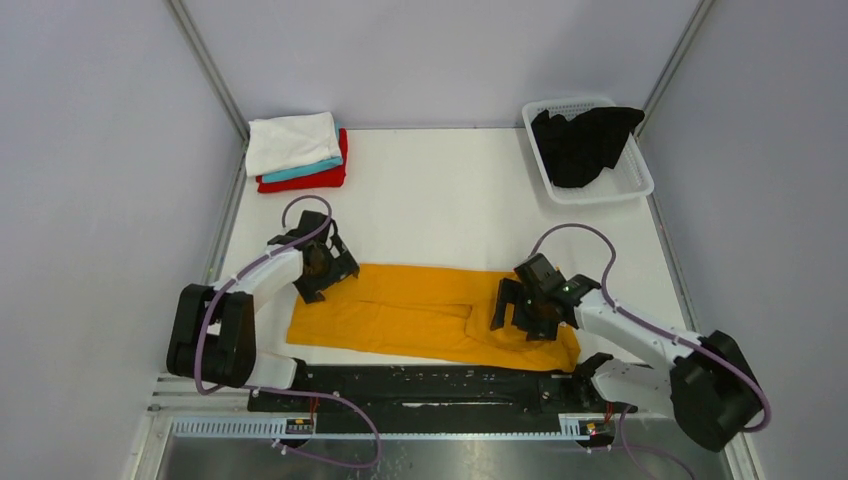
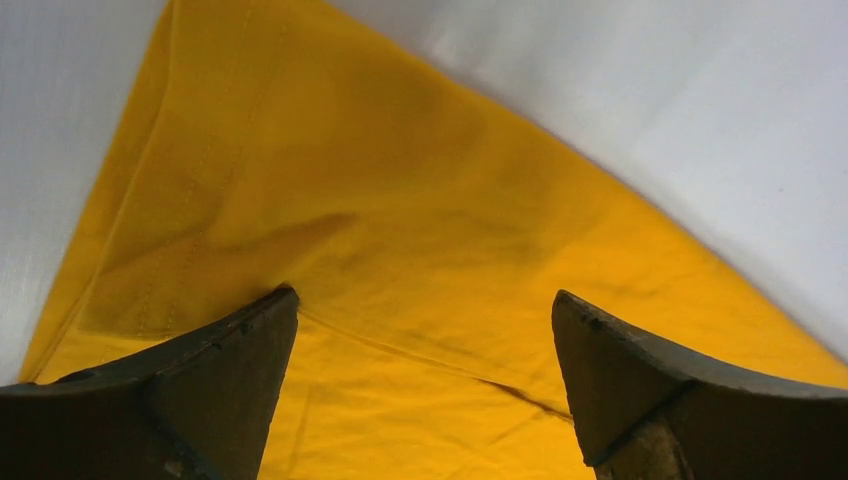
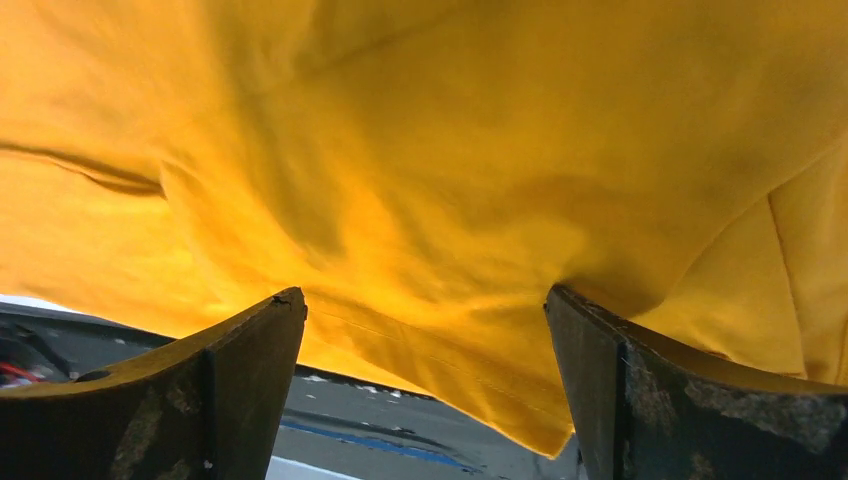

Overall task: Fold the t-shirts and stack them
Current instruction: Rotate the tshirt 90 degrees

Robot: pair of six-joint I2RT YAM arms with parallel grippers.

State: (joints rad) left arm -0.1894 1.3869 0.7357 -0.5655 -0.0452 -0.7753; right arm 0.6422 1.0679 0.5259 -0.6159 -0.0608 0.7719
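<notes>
Mustard-orange t-shirt [image 1: 430,315] lies in the top external view as a long folded strip across the lower middle of the white table [image 1: 440,190]. The left gripper [image 1: 325,265] sits at the strip's upper left corner and the right gripper [image 1: 520,310] near its right end. At upper left a white t-shirt [image 1: 290,140], a teal t-shirt [image 1: 305,170] and a red t-shirt [image 1: 310,182] are stacked folded. At upper right a black t-shirt [image 1: 585,145] lies crumpled in a basket [image 1: 632,178].

In the left wrist view the fingers [image 2: 230,380] are spread wide, their tips down on the flat orange cloth near its stitched corner.

In the right wrist view the fingers [image 3: 620,390] are likewise spread wide over rumpled orange cloth, its edge ending above a dark base plate [image 3: 100,335].
</notes>
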